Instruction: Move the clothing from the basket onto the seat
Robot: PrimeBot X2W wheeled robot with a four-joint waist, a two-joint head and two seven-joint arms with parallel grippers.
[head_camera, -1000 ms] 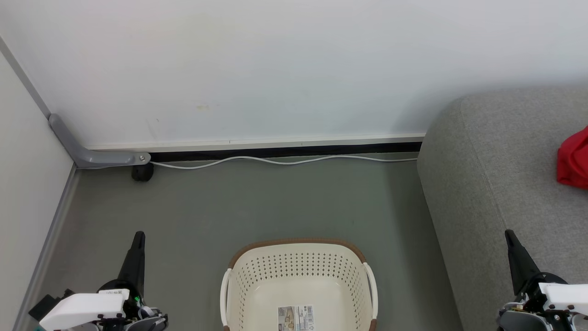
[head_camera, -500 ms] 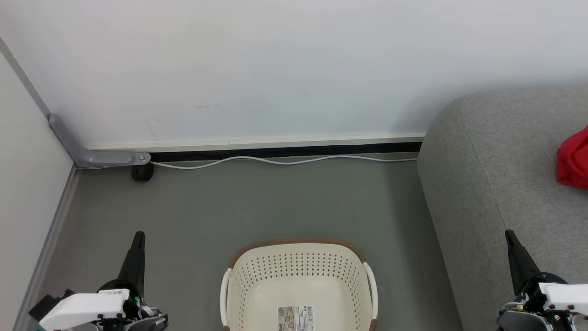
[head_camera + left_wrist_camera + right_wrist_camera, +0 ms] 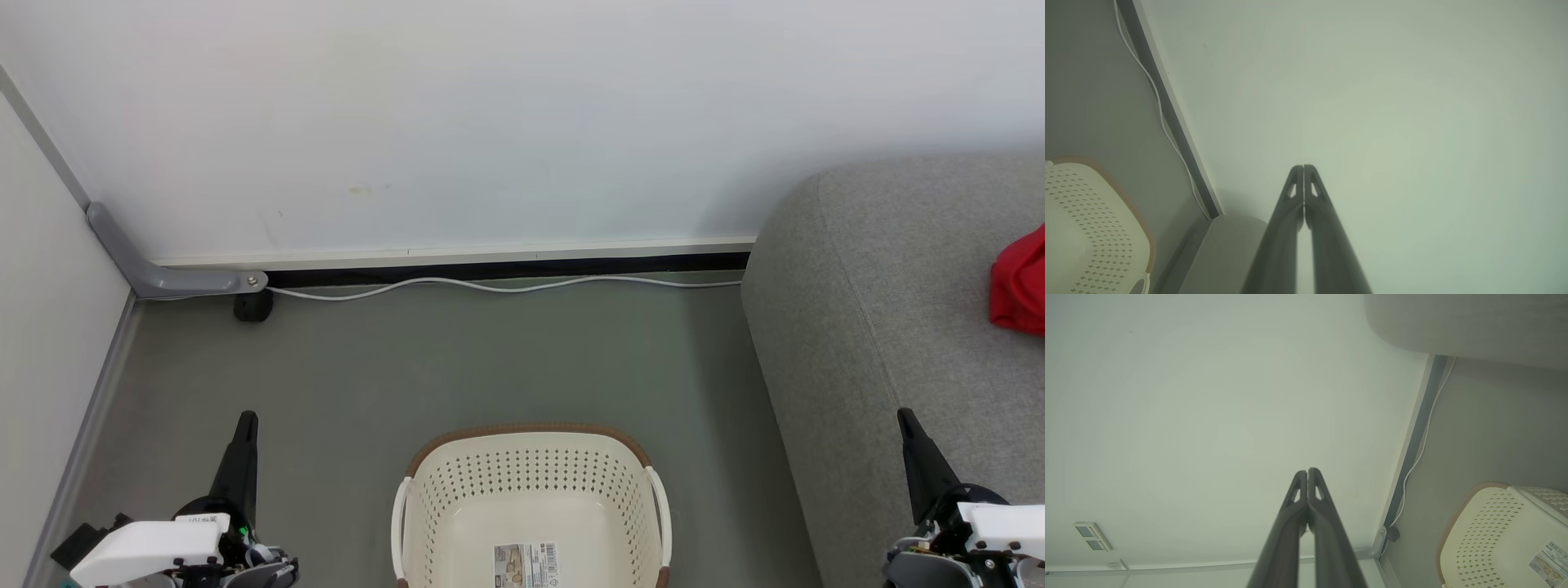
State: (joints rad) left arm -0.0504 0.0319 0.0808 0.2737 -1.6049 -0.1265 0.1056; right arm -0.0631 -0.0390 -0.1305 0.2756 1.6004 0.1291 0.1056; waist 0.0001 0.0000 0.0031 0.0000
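The cream-white basket stands on the floor at the bottom centre of the head view, holding nothing but the paper label on its base. It also shows as the basket in the left wrist view and the basket in the right wrist view. Red clothing lies on the grey seat at the right edge, partly cut off. My left gripper is shut and holds nothing, left of the basket. Over the seat's front edge my right gripper is shut, also with nothing in it.
A white wall runs behind the grey floor. A white cable trails along the skirting. A grey angled bracket and a small black caster sit in the left corner.
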